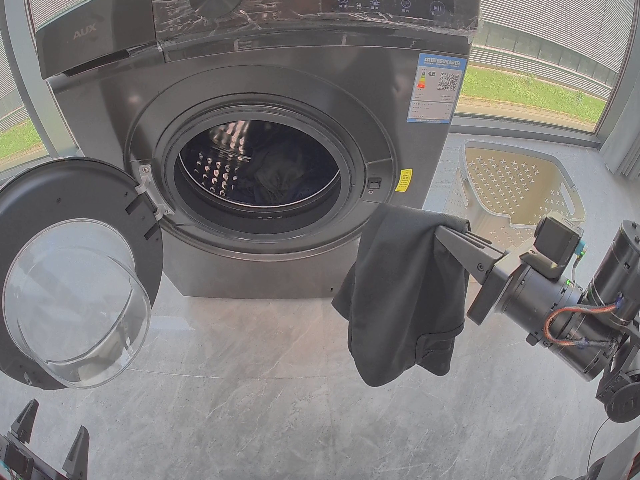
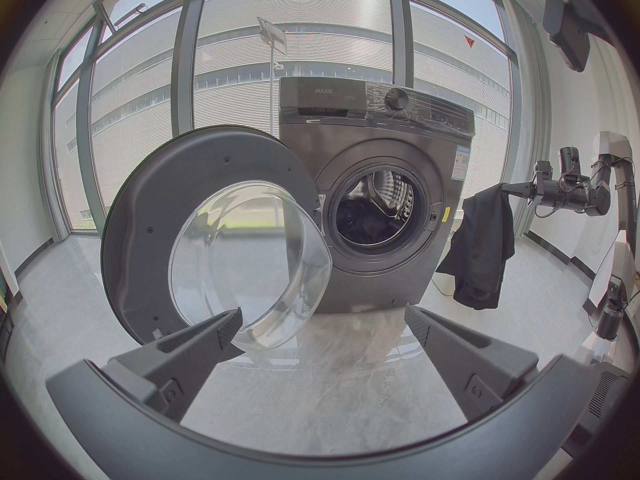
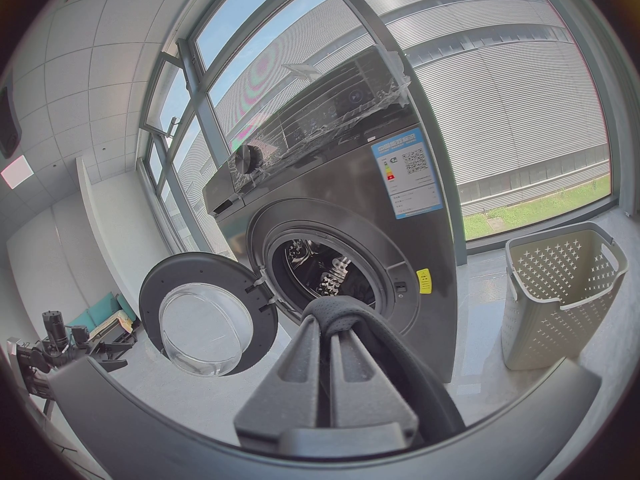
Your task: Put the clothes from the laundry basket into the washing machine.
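Observation:
A grey front-loading washing machine (image 1: 267, 68) stands with its round door (image 1: 67, 268) swung open to the left. Dark clothes (image 1: 280, 168) lie inside the drum. My right gripper (image 1: 443, 229) is shut on a dark grey garment (image 1: 403, 288), which hangs in the air in front of the machine's lower right corner. The same garment (image 2: 481, 251) shows in the left wrist view, and drapes over the gripper (image 3: 331, 331) in the right wrist view. The beige laundry basket (image 1: 520, 181) stands right of the machine. My left gripper (image 2: 320, 331) is open, low at the front left.
The pale marble floor (image 1: 267, 381) lies open before the machine. The open door (image 2: 207, 235) juts out on the left side. Large windows stand behind the machine. The basket (image 3: 563, 288) sits close to the machine's right wall.

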Controlling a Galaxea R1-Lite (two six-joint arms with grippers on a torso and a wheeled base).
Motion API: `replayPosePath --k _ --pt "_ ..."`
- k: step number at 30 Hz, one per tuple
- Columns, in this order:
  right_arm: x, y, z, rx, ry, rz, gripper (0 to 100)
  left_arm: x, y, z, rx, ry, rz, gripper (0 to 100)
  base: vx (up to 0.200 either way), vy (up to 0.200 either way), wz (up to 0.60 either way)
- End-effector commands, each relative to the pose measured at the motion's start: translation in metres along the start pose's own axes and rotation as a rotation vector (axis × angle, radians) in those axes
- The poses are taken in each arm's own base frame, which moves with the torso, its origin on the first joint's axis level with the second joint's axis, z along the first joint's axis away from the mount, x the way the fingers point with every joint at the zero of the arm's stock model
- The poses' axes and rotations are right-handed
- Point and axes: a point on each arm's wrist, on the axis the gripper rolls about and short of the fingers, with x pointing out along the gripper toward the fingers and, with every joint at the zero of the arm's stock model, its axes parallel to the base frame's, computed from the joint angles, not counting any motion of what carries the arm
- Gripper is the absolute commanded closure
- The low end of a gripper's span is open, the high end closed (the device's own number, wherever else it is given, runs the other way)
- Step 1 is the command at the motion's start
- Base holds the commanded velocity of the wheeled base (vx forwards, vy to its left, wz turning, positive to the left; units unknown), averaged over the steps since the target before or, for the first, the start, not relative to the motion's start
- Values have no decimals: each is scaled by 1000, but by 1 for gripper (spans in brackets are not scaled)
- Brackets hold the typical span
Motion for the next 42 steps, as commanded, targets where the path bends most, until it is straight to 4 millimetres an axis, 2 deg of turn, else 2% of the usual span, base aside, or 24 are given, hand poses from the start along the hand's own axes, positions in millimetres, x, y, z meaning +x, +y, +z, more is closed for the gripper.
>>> replayPosePath --k 1,3,15,23,29,34,39,40,42 --pt "1 0 -2 -1 6 1 100 0 0 -5 -1 1 0 0 0 200 0" --pt "1 0 -2 -1 6 1 100 0 0 -5 -1 0 0 0 0 200 0" --pt "0 4 -4 1 22 19 100 0 0 -5 14 -2 -1 0 0 0 0" --pt "8 9 -1 6 1 34 100 0 0 -5 14 -3 0 0 0 0 0" --pt "27 17 -2 17 -11 50 100 0 0 -5 68 -8 -6 0 0 0 0" --pt "45 37 -4 115 -24 88 100 0 -1 -4 78 -18 -27 0 0 0 0" --pt "61 41 -2 134 -49 82 100 0 -1 -3 75 -21 -26 0 0 0 0" --pt "63 41 -3 134 -50 84 100 -2 -1 8 56 -71 -19 0 0 0 0" --pt "67 42 -5 133 -46 86 100 -19 -3 62 0 -301 -27 0 0 0 0"
